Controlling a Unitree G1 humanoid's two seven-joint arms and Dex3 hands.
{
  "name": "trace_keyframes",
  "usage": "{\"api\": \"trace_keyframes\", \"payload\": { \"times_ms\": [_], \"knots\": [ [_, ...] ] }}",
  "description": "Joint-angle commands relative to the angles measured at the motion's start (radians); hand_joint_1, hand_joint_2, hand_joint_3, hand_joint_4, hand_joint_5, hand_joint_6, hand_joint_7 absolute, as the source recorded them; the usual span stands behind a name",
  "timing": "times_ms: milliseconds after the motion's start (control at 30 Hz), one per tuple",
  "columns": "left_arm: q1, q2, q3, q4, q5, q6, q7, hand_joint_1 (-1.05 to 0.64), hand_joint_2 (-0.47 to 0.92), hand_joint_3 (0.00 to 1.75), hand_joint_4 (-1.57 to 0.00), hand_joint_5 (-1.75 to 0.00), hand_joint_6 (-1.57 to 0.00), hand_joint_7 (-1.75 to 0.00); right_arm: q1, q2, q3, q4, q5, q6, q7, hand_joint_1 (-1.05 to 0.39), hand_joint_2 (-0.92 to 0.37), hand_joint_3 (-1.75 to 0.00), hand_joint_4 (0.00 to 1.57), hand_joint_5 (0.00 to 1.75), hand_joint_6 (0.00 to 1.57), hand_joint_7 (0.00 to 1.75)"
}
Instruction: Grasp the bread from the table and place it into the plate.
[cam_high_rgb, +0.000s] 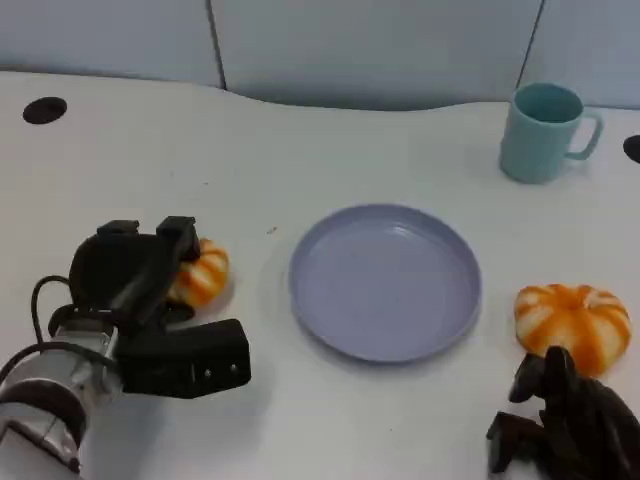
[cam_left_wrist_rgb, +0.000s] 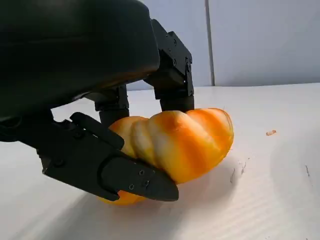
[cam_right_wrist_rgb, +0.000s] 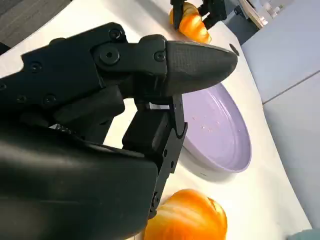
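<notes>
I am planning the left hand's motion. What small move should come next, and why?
Probably lift slightly: the left hand already has fingers around the orange striped bread roll, which rests on the white table, and the lavender round plate is bare.

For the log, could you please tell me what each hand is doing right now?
Left hand: fingers closed around the left bread roll, still on the table.
Right hand: holding nothing, just short of the right bread roll.
</notes>
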Motion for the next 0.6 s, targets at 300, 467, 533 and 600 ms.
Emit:
{"api": "trace_keyframes", "payload": {
  "times_ms": [300, 467, 533, 600],
  "knots": [
    [-0.203, -0.072, -0.014, -0.082, 0.018, -0.297, 0.065, -0.12, 0.56, 0.99, -0.89, -1.75, -0.69, -1.75, 0.005, -0.01, 0.008, 0.02, -0.006, 0.002, -0.001, -0.44, -0.92, -0.48, 1.26, 1.31, 1.13, 1.29],
    [-0.217, -0.079, -0.03, -0.072, 0.03, -0.324, 0.075, -0.13, 0.47, 1.17, -0.91, -1.75, -0.71, -1.75, 0.005, -0.009, 0.009, 0.021, -0.007, 0.001, -0.002, -0.44, -0.92, -0.47, 1.26, 1.3, 1.14, 1.28],
    [-0.218, -0.079, -0.029, -0.071, 0.032, -0.326, 0.076, -0.13, 0.47, 1.18, -0.91, -1.75, -0.71, -1.75, 0.005, -0.009, 0.009, 0.021, -0.007, 0.001, -0.002, -0.44, -0.92, -0.47, 1.26, 1.3, 1.14, 1.28],
    [-0.233, -0.097, -0.04, -0.075, 0.042, -0.337, 0.062, -0.13, 0.46, 1.18, -0.91, -1.75, -0.71, -1.75, 0.002, -0.009, 0.01, 0.026, -0.007, -0.001, 0.0, -0.44, -0.92, -0.47, 1.26, 1.3, 1.14, 1.28]
  ]
}}
